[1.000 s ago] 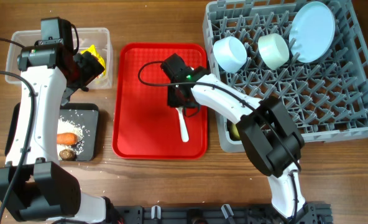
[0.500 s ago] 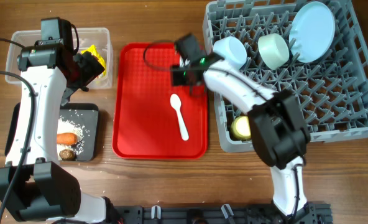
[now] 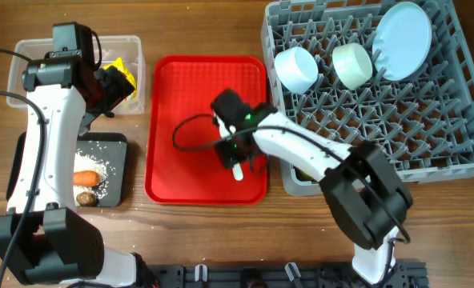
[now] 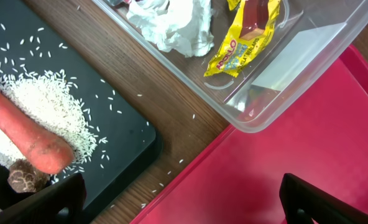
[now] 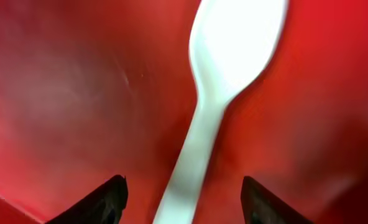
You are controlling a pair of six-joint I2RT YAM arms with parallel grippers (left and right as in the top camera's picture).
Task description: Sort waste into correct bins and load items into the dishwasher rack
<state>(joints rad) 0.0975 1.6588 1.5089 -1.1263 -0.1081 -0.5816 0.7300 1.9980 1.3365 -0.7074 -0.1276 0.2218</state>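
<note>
Our right gripper (image 5: 184, 190) holds its fingers (image 5: 103, 208) apart either side of the white plastic spoon (image 5: 212, 99), which lies flat on the red tray (image 3: 181, 96) at centre frame. We judge an off-centre close could skid the thin handle across the slick tray, short of the dishwasher rack (image 3: 429, 136), upper right.

Overhead, the right gripper (image 3: 235, 156) is covering the middle of the white spoon (image 3: 238, 172), leaving part of its bowl and its handle end showing, while in the right wrist view the spoon is showing blurred and running off the bottom edge, which is also cropping the fingertips (image 5: 106, 199).
</note>
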